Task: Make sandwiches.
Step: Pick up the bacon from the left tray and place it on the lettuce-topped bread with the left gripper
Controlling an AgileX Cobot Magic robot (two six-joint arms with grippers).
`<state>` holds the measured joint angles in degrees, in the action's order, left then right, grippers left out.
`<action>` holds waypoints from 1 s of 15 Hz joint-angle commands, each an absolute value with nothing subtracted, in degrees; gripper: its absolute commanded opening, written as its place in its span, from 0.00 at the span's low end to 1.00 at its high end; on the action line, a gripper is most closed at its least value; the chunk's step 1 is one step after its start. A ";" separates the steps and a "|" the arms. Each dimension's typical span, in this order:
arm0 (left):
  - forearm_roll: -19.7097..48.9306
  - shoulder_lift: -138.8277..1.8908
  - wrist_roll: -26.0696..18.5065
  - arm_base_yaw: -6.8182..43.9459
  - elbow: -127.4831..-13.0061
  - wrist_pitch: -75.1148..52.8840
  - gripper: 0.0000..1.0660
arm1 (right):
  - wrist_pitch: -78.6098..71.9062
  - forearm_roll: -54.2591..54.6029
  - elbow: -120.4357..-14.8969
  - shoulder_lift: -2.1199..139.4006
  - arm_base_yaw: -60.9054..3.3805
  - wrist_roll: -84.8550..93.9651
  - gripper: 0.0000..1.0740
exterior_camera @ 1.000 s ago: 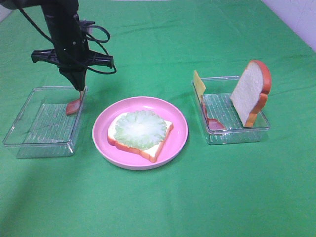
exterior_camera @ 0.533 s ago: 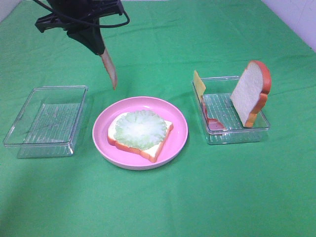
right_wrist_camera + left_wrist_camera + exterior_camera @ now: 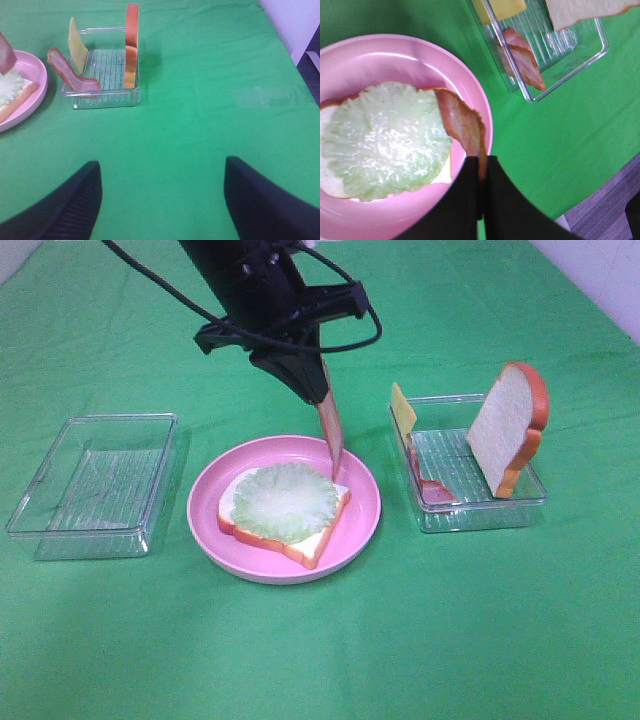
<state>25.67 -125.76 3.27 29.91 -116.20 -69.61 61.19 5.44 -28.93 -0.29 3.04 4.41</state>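
A bread slice topped with pale green lettuce lies on the round pink plate. My left gripper is shut on a bacon strip that hangs down, its lower end at the lettuce's back right edge. The left wrist view shows the same bacon strip pinched at my left gripper, lying against the lettuce. My right gripper stands open over bare green cloth, away from the food, and is outside the exterior view.
A clear tray on the right holds an upright bread slice, a yellow cheese slice and another bacon strip. An empty clear tray sits left of the plate. Green cloth covers the table.
My left gripper lifted the bacon strip out of the left tray and carried it up and rightward to the plate's back right. The right arm stayed still.
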 commanded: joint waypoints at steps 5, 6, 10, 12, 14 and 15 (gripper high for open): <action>12.66 -130.63 10.94 32.31 -116.43 -73.80 0.00 | 60.62 5.21 -28.99 -0.74 3.27 4.13 0.62; 12.66 -130.63 10.94 32.31 -116.43 -73.80 0.00 | 60.62 5.21 -28.99 -0.74 3.27 4.13 0.62; 11.23 -132.75 14.95 32.31 -116.43 -73.85 0.00 | 60.62 5.21 -28.99 -0.74 3.27 4.13 0.62; 9.85 -132.47 15.36 32.31 -116.43 -73.85 0.00 | 60.62 5.21 -28.99 -0.74 3.27 4.13 0.62; 8.65 -132.41 15.36 32.31 -116.43 -73.85 0.00 | 60.62 5.21 -28.99 -0.74 3.27 4.13 0.62; 8.42 -132.41 15.36 32.26 -116.43 -73.85 0.00 | 60.62 5.21 -28.99 -0.74 3.27 4.13 0.62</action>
<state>8.71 -132.64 15.01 32.09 -116.20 -69.73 61.19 5.44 -28.93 -0.29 3.04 4.41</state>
